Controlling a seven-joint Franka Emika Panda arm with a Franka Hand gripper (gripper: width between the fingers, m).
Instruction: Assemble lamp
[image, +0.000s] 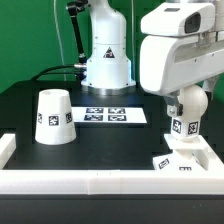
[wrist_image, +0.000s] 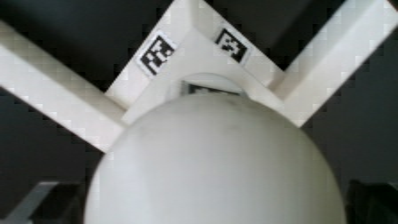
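With the gripper (image: 187, 99) closed on the bulb (image: 183, 125), which hangs upright just above the base (image: 181, 160) in the corner of the border rails (image: 100, 181), centre the neck over the base, lower slowly without tilting, and release only once seated

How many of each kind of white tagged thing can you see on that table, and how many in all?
shade: 1
bulb: 1
base: 1
marker board: 1
Total: 4
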